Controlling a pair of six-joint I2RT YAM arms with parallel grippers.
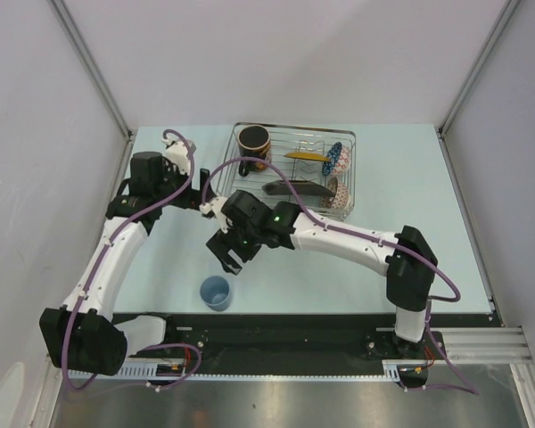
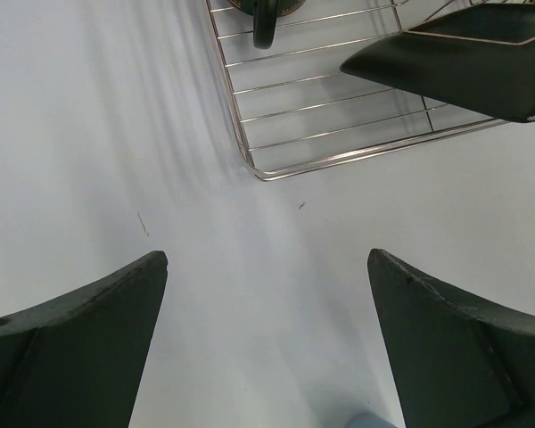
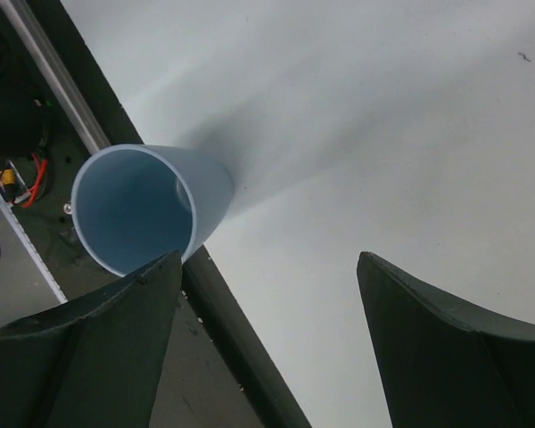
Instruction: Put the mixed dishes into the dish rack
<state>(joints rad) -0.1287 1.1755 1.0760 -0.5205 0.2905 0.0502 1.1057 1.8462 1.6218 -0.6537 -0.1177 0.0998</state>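
Right gripper (image 3: 267,259): spread, empty, light-blue cup (image 3: 143,209) beside one finger.
Left gripper (image 2: 267,259): spread, empty.
Dish rack (image 1: 351,174): loaded with mug (image 1: 254,144), yellow plate (image 1: 308,156), dark square plate (image 1: 299,189), blue-patterned bowl (image 1: 337,159), pinkish bowl (image 1: 339,194).
Edges: cup set at near edge of table (image 1: 446,232).

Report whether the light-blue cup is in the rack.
Out: the light-blue cup stands on the table, apart from the dish rack.

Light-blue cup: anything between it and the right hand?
No. Top view shows only bare table between right hand and light-blue cup.
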